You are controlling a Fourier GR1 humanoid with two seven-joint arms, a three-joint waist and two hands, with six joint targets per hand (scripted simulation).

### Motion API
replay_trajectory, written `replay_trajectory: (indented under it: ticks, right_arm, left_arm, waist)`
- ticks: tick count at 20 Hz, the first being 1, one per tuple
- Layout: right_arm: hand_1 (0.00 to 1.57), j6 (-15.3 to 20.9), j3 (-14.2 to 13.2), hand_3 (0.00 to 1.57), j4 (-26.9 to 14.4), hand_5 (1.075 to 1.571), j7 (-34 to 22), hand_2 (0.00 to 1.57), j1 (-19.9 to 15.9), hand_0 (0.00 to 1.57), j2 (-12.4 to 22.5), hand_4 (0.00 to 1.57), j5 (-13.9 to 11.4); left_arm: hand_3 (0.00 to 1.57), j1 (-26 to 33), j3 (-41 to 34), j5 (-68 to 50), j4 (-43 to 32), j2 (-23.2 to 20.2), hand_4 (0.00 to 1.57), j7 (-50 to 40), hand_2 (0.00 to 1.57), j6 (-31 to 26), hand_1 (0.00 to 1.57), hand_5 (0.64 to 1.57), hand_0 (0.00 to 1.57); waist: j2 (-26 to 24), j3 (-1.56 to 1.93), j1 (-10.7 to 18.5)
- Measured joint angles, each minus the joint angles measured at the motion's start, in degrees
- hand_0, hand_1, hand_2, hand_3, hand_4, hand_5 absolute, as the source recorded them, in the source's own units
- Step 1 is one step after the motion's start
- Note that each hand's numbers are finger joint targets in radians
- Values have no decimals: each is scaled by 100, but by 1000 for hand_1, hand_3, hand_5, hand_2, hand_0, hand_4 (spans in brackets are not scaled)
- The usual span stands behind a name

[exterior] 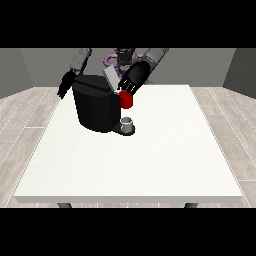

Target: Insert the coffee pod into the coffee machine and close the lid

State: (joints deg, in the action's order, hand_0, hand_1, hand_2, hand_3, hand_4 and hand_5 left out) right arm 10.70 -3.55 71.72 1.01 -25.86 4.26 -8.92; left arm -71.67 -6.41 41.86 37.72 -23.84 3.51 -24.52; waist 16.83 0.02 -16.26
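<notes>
The black coffee machine (95, 107) stands on the table's far left part. Its grey lid (109, 77) is tilted up at the top. A red thing at the machine (126, 100) shows on the machine's right side. The hand at the view's right (133, 78) hovers just above the red thing and beside the raised lid. The hand at the view's left (65, 85) hangs behind the machine's left edge with its fingers relaxed and nothing in them. A small grey thing (128, 123) sits on the machine's base under the red thing; I cannot tell it for the pod.
The white table (150, 160) stretches wide towards the camera and to the right of the machine. Wooden floor surrounds it on all sides.
</notes>
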Motion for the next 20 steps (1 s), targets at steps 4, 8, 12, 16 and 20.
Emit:
replay_trajectory:
  ticks: [4,8,12,16,20]
  right_arm:
    - [0,-16,-34,0,-14,1571,-107,0,-125,0,63,0,1]
    - [0,-34,-79,0,-88,1571,-67,0,-87,0,78,0,38]
    - [0,-85,-56,0,-30,1571,-39,0,-79,0,98,0,48]
    - [0,-59,30,0,51,1571,-180,0,-29,0,81,0,-33]
    - [0,-45,51,0,110,1571,-120,0,1,0,36,145,-24]
  left_arm:
    - [1193,-42,-18,16,-54,10,421,33,1233,47,1166,1571,1166]
    - [1198,4,36,97,-45,115,406,12,1258,201,1227,1571,1227]
    - [1206,-44,-41,90,-104,-36,356,155,1244,235,1207,1571,1207]
    - [1176,-39,-41,117,-177,-69,360,222,1218,231,1202,1571,1202]
    - [1176,-41,-51,181,-167,-145,171,341,1275,409,1269,1571,1269]
  waist:
    - [51,0,-20]
    - [30,0,-18]
    - [113,-1,-73]
    - [1,-3,-107]
    - [78,-3,-144]
